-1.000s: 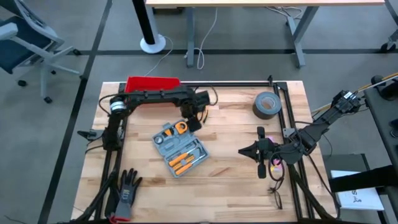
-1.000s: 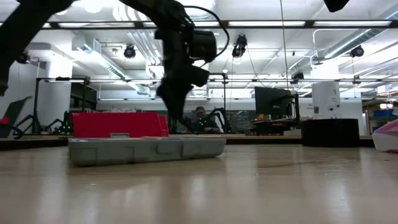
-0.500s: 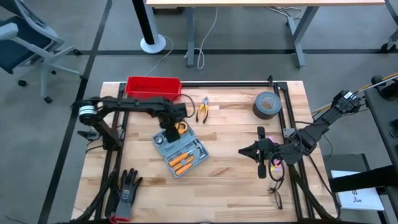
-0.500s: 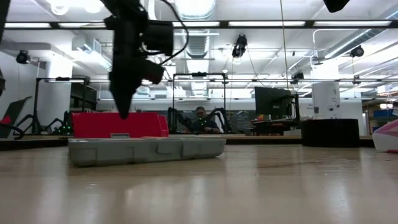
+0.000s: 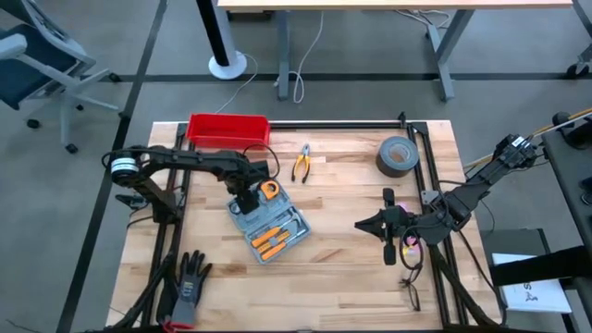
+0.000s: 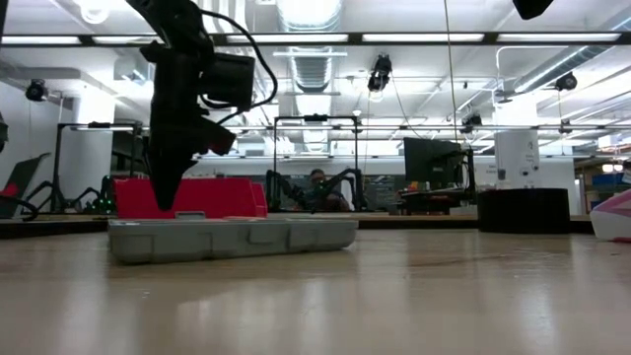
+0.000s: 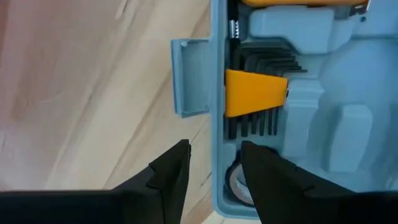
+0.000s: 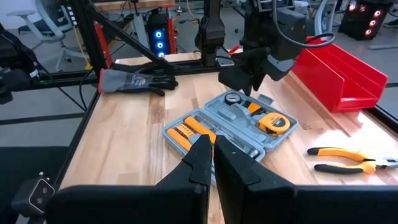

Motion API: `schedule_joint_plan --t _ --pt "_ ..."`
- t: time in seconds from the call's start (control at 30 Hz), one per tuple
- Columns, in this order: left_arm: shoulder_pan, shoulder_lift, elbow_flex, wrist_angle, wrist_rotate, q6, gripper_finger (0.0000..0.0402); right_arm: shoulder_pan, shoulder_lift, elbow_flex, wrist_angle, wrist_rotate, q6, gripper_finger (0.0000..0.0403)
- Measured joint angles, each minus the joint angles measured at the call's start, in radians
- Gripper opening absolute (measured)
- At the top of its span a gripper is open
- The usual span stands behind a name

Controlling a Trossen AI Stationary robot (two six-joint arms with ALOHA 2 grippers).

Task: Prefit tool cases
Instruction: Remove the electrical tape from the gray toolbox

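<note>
Far left of table, near front edge: dark glove (image 5: 189,283), lying flat, untouched.

Red bin (image 5: 228,129) at back-left edge, presumably parked clear of the work.

Left gripper (image 5: 246,200) lowered over the back-left corner of the tool case (image 5: 268,220); fingers (image 7: 169,176) partly apart, straddling the case's rim beside the latch tab (image 7: 190,77), one finger outside on the wood, the other inside over the moulded tray. Nothing clamped. Probably lined up to pinch the wall or steady the case (only a guess from the pose).

Case itself lying open and flat, left of table centre, turned at an angle; orange-handled tools (image 5: 269,240) seated in slots, tape measure (image 5: 269,190) at the back end, hex keys (image 7: 256,93) in their orange holder.

Pliers (image 5: 301,163) loose on the wood behind the case, not yet fitted.

Roll of tape (image 5: 396,155) at back right.

Right gripper (image 5: 363,225) held up high at the right side, well apart from the case, jaws together, empty; waiting.
</note>
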Motion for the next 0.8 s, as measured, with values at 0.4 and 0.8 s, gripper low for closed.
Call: schedule_joint_plan --t 0.4,0.8 --pt "-0.014 0.011 -0.005 -0.011 -0.005 -0.054 0.0131 0.0 0.0 0.0 0.007 0.0 0.011 0.0" --pt "-0.09 0.008 -0.021 -0.034 0.132 -0.101 0.0126 0.0 0.0 0.0 0.006 0.0 0.01 0.0"
